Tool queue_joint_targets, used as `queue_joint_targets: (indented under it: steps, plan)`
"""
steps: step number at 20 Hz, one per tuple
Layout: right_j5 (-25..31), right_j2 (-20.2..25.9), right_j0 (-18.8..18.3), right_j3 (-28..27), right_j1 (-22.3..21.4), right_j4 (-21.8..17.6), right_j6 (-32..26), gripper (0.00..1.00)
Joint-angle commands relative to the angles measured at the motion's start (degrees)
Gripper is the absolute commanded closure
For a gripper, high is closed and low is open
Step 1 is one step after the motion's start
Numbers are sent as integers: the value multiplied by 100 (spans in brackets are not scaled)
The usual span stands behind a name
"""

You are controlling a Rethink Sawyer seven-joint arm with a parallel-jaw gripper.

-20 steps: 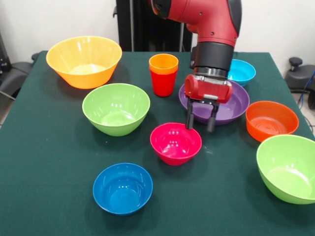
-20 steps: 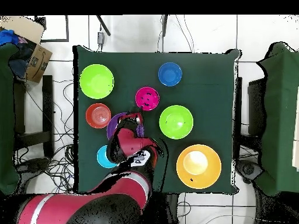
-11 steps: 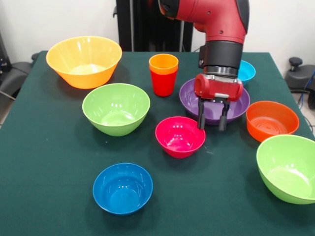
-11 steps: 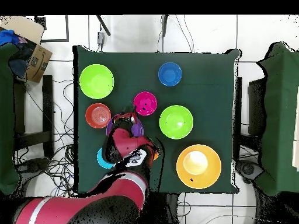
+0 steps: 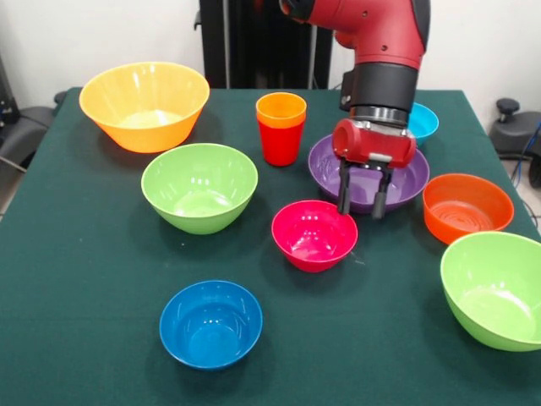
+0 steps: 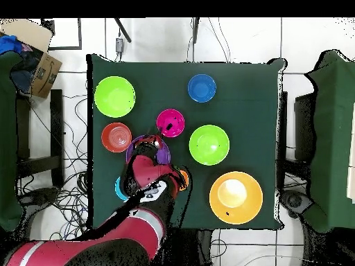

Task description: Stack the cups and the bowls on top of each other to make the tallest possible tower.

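Jaws [image 5: 358,210] parted, empty, hanging over the purple bowl's [image 5: 397,188] near rim; pink bowl [image 5: 314,234] lies just beside them, camera-side.

A dark green table [image 6: 243,104] stands on a white tiled floor [image 6: 159,38]. A cardboard box [image 6: 38,55] sits at upper left of the overhead view; cables [image 6: 69,187] trail at left. A white wall [image 5: 84,34] shows behind.

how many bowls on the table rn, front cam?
8. Yellow-orange bowl far left, green bowl nearer; dark blue bowl at front; pink bowl centre; purple bowl behind the gripper; light blue bowl, partly hidden; orange bowl and second green bowl right.
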Motion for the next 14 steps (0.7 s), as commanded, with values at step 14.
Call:
queue_joint_targets:
  steps: [14]
  plan:
    - [-515, 67, -10, -582, 966, 122, 801, 0]
